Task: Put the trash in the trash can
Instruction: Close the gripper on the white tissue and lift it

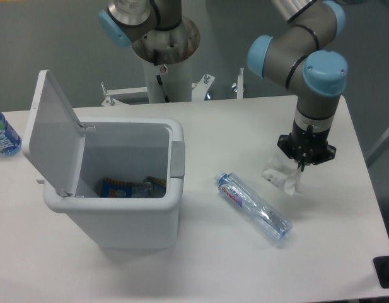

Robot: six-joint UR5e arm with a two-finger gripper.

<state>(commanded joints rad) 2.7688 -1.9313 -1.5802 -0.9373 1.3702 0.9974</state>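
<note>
Under the gripper point(301, 169), which seems pinched on it, hangs the crumpled wrapper point(281, 177), so I'd carry it high and well left, past the bottle point(253, 206) lying below-left, before releasing over the open trash can point(118, 189).
</note>
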